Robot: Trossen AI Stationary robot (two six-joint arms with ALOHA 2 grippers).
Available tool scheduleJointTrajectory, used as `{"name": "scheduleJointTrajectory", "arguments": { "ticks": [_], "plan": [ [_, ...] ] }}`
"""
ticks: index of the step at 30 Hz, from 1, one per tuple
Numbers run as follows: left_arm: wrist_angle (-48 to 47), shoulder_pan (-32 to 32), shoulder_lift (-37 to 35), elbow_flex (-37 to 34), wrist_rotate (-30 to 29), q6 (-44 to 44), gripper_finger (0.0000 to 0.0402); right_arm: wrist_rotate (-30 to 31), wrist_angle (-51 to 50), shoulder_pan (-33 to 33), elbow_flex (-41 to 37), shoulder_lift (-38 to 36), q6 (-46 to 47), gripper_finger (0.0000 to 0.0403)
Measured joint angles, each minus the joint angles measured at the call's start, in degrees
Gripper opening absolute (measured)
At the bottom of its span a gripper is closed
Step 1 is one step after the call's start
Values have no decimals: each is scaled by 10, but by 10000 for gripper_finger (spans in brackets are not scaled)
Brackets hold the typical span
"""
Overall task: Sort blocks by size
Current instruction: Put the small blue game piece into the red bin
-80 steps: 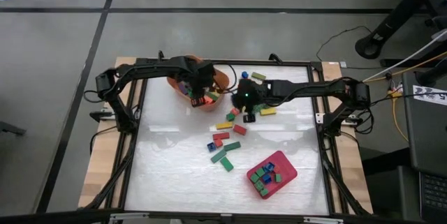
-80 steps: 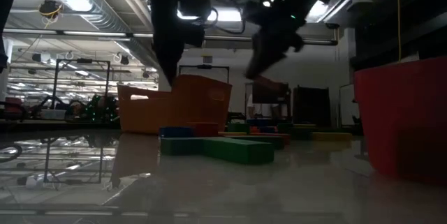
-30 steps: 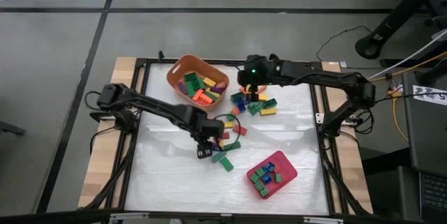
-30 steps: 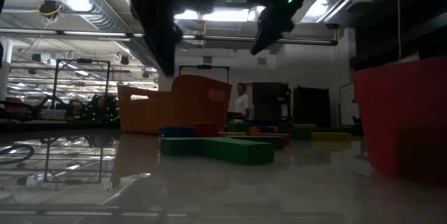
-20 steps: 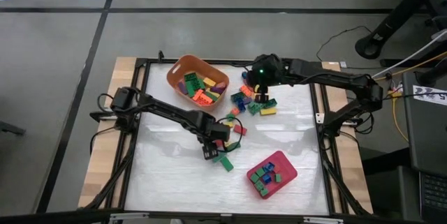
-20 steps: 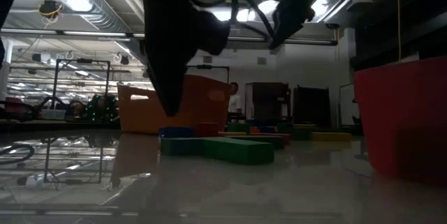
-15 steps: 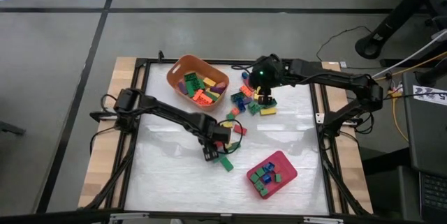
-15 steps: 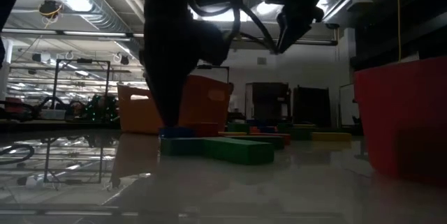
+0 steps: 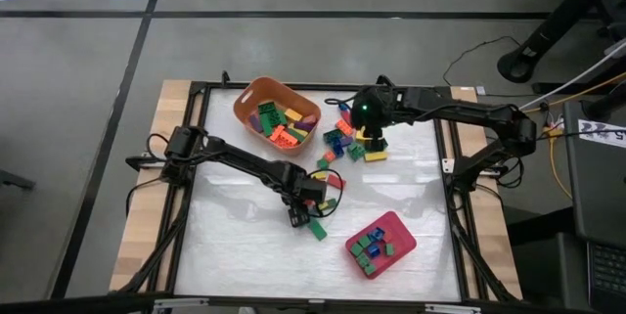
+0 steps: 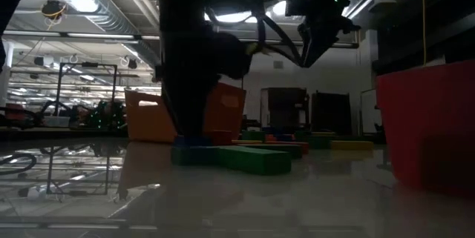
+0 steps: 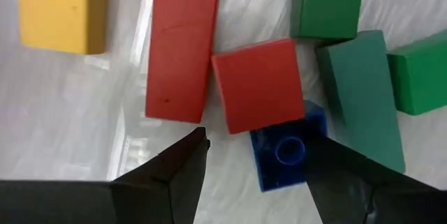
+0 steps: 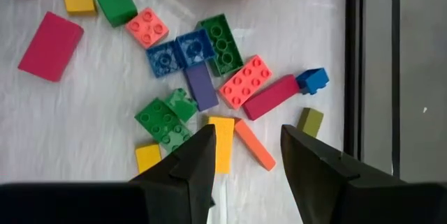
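Table [image 9: 235, 246]: white work surface inside a dark frame, seen from above.

Blocks, loose: one cluster at the table's centre around the left gripper [image 9: 297, 218]; a second cluster [image 9: 344, 140] toward 1 o'clock from centre, under the right gripper [image 9: 375, 142].

Blocks, stored: long mixed-colour pieces in the orange tub [image 9: 246, 102] at 11 o'clock; small green and blue pieces in the pink-red tray [image 9: 396, 227] at 5 o'clock.

Left gripper [image 11: 255, 155]: down at the central cluster, fingers spread wide, holding nothing. Between the fingertips lies a small blue block [image 11: 286, 154], hollow underside up, partly overlapped by a red square block [image 11: 258, 84]. Just beside these: a long red block [image 11: 180, 42], a yellow block [image 11: 59, 9] farther out, and green blocks [image 11: 360, 91] on the other side. The low view shows the gripper's dark body [image 10: 189, 67] reaching the table at the blue block [image 10: 189, 141], with a long green block [image 10: 249, 158] lying at 3 o'clock from it.

Right gripper [image 12: 246, 158]: above the second cluster, fingers parted, holding nothing. Below it: a yellow block [image 12: 222, 142], an orange bar [image 12: 253, 145], a purple block [image 12: 201, 88], a coral block [image 12: 244, 81], a magenta bar [image 12: 271, 97], two blue square blocks [image 12: 180, 53], and green blocks [image 12: 162, 121]. It touches no block.
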Motion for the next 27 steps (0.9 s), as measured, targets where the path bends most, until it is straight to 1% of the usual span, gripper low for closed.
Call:
{"name": "scheduleJointTrajectory", "arguments": {
  "ticks": [5,8,11,16,17,22,25,27],
  "plan": [
    [-3,0,8,1,4,3,209,0,-8,0,-6,0,0,160],
    [-3,0,5,1,3,3,195,0,-10,0,-6,0,0,160],
    [-9,0,2,2,10,3,158,0,-14,0,-6,0,0,160],
    [-6,0,1,2,33,15,69,0,-48,0,-6,-7,0,160],
    [-6,0,1,2,38,15,60,1,-56,0,-6,-12,0,160],
    [-7,0,-8,2,46,16,60,1,-81,0,-6,-39,0,160],
    [-2,0,-27,2,50,16,60,3,-91,0,-6,-58,0,160],
    [7,0,-46,2,50,14,60,16,-94,0,-6,-69,0,160]
  ]
}}
